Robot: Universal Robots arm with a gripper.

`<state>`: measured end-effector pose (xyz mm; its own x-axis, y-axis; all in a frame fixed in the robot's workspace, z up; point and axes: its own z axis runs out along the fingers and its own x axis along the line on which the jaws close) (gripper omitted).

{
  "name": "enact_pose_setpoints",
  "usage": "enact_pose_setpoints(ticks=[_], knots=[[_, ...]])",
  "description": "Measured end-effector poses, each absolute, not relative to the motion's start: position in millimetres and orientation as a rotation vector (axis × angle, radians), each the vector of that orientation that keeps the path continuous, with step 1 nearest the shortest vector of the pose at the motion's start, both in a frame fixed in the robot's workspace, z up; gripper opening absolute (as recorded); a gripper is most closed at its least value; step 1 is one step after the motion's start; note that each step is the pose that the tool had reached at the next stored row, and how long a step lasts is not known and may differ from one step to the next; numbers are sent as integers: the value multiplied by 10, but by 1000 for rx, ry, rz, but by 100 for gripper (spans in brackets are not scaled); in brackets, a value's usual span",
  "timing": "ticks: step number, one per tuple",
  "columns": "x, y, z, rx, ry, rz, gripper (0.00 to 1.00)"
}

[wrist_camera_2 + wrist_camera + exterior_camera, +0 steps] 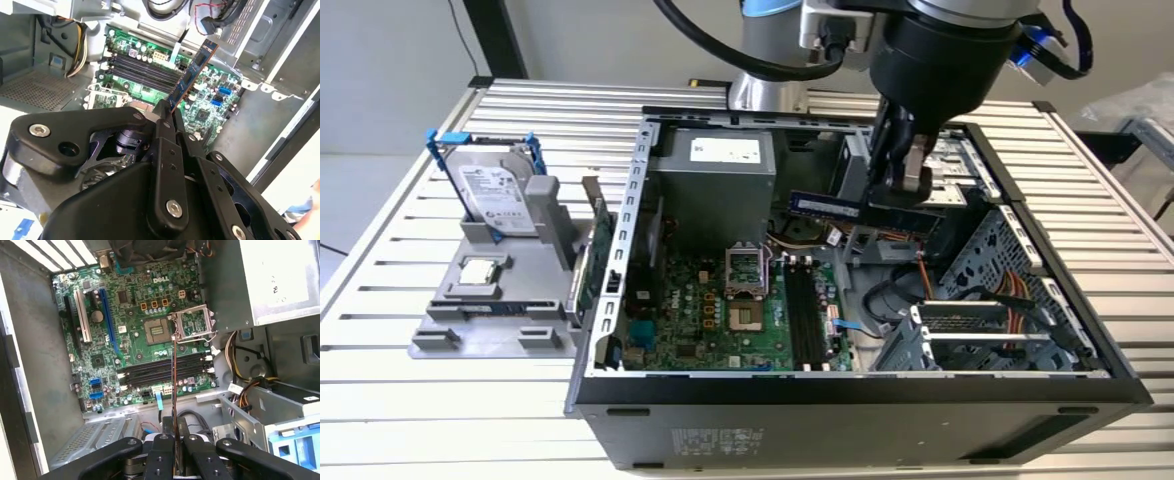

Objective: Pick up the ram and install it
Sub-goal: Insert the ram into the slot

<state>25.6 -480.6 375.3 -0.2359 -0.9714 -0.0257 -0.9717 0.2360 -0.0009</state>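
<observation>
My gripper [905, 192] is shut on the ram [827, 207], a thin bluish-green stick carrying a label. It hangs level above the open computer case, over the area between the power supply and the drive cage. In the second wrist view the ram [192, 72] sticks out from the fingertips [164, 114] at a slant over the motherboard. In the first wrist view the ram [173, 385] appears edge-on, rising from the gripper [175, 442] across the long black memory slots [165, 371]. Those slots [803, 320] lie empty on the green motherboard [707, 320], well below the stick.
A grey power supply [718, 170] stands at the back of the case and a metal drive cage [987, 300] with orange cables at the exterior view's right. The open CPU socket [742, 272] sits beside the slots. Outside, a grey holder [494, 310] carries a hard drive [500, 192].
</observation>
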Motion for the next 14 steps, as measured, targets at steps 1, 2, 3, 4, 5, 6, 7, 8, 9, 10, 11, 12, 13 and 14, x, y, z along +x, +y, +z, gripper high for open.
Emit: enact_pose_setpoints(ticks=[1, 2, 3, 4, 5, 6, 7, 8, 9, 10, 11, 12, 13, 14], knots=[[256, -4806, 3753, -1918, 2462, 24, 0], [256, -4806, 3753, -1907, 2470, 24, 0], [256, -4806, 3753, -1898, 2477, 23, 0], [256, -4806, 3753, -1889, 2484, 23, 0], [256, -4806, 3753, -1880, 2490, 23, 0], [256, -4806, 3753, -1872, 2497, 23, 0], [256, -4806, 3753, -1863, 2503, 23, 0], [256, -4806, 3752, -1855, 2509, 23, 0], [256, -4806, 3753, -1846, 2516, 23, 0], [256, -4806, 3753, -1836, 2523, 23, 0], [256, -4806, 3753, -1827, 2529, 22, 0], [256, -4806, 3753, -1817, 2536, 22, 0], [256, -4806, 3753, -1807, 2543, 22, 0], [256, -4806, 3753, -1797, 2551, 22, 0]])
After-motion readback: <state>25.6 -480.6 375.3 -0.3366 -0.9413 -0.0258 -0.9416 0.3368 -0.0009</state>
